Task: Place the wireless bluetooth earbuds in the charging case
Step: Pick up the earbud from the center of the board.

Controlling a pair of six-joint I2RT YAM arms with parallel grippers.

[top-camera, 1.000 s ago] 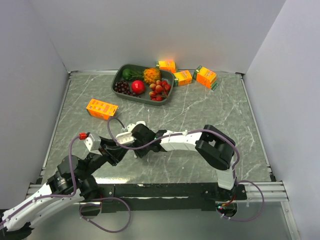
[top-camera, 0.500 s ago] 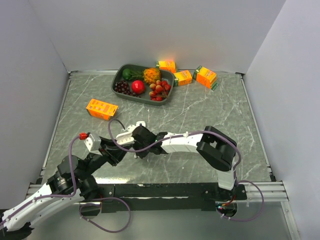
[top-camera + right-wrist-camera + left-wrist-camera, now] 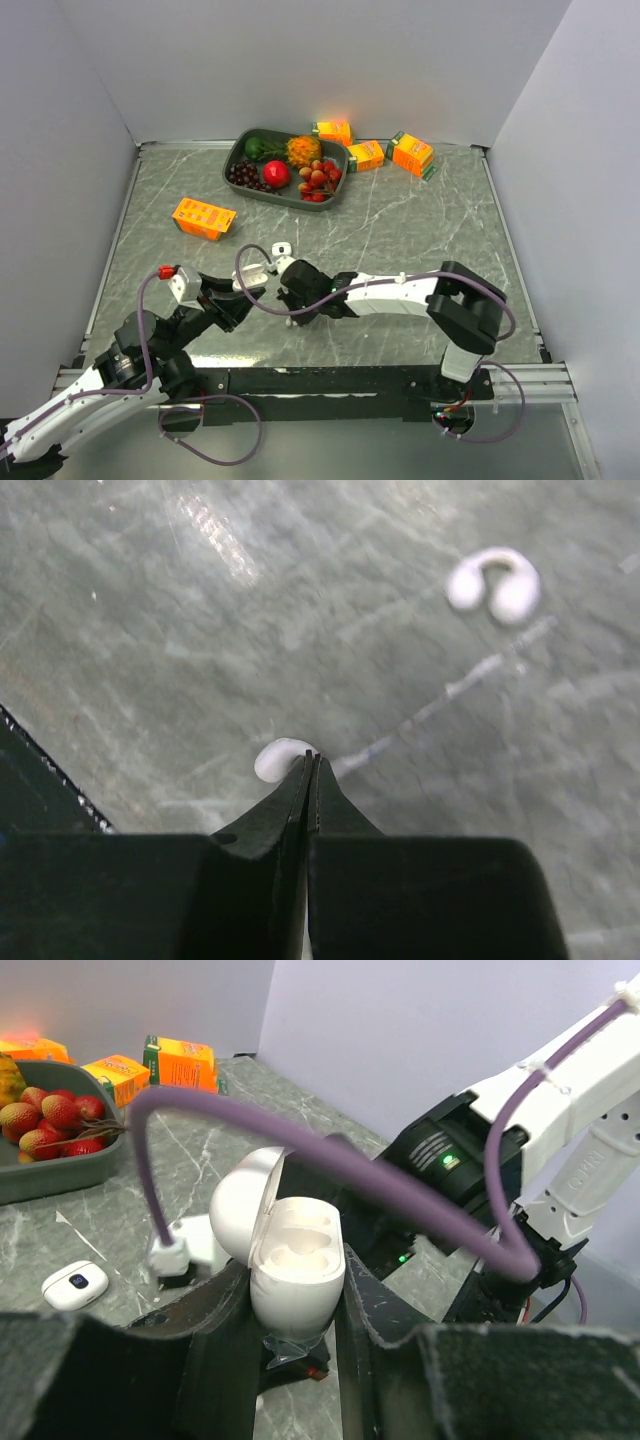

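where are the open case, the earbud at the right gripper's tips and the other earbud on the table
open case (image 3: pixel 296 1285): left wrist view, front of lower shell
earbud at the tips (image 3: pixel 276 760): right wrist view, rounded body
other earbud (image 3: pixel 515 596): right wrist view, its right bulb

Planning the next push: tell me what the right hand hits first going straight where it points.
The white earbud at the shut tips of the right hand, it seems, then the table just beneath. The second earbud lies off to one side, out of that line.
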